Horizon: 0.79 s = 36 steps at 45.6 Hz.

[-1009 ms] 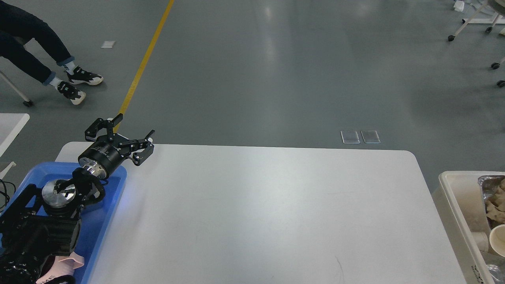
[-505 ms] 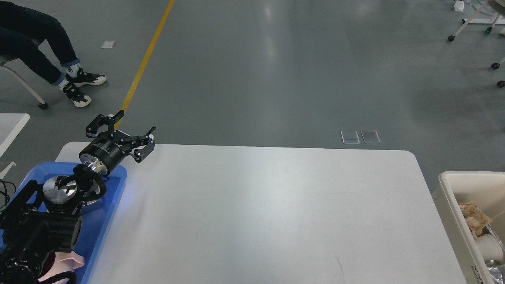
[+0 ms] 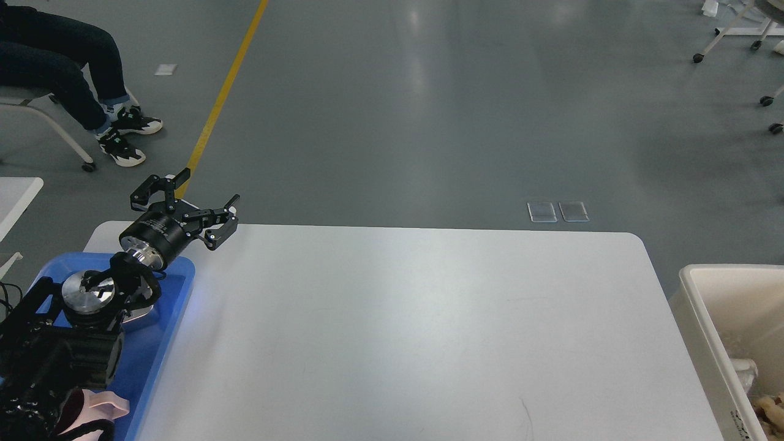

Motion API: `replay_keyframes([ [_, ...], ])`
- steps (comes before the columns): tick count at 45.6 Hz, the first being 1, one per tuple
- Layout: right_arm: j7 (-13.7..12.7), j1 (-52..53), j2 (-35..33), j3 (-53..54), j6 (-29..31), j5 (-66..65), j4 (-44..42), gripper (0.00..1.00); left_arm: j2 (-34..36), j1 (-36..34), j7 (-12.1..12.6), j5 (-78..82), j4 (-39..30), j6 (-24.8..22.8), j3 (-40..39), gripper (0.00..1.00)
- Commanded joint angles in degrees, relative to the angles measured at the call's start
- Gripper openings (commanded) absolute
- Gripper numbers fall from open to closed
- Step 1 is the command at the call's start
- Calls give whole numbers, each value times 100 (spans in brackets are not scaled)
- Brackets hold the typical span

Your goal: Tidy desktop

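Note:
The desktop [image 3: 404, 331] is a large white tabletop with rounded corners that fills the lower middle of the head view; no loose item lies on it. My left gripper [image 3: 207, 191] hovers over its far left corner, above the far end of a blue tray [image 3: 179, 288]. Its fingers are spread apart and hold nothing. My right arm and gripper are out of view.
The blue tray lies along the desktop's left edge, under my left arm, with a pink item [image 3: 101, 405] at its near end. A cream bin [image 3: 710, 331] with crumpled waste stands off the right edge. A seated person's legs [image 3: 73, 67] are at the far left.
My left gripper has drifted slightly left and stays open. The view has shifted a little. The waste in the cream bin now sits lower in view. The person's legs have moved.

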Motion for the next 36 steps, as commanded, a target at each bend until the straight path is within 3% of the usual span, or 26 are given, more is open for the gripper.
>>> replay_keyframes([
  [1,-36,851,483,96,14,60,18,100,60,-28,-11,0,0,-13,0,98],
  [17,8,676,2294,2626,137,183,18,100,60,-28,-12,-9,0,-40,-9,98],
  [25,26,421,2945,3207,681,183,27,100,25,-19,59,-9,0,-426,70,98],
  [36,78,324,3341,3313,1367,183,27,100,245,-177,156,0,0,-672,1809,98],
])
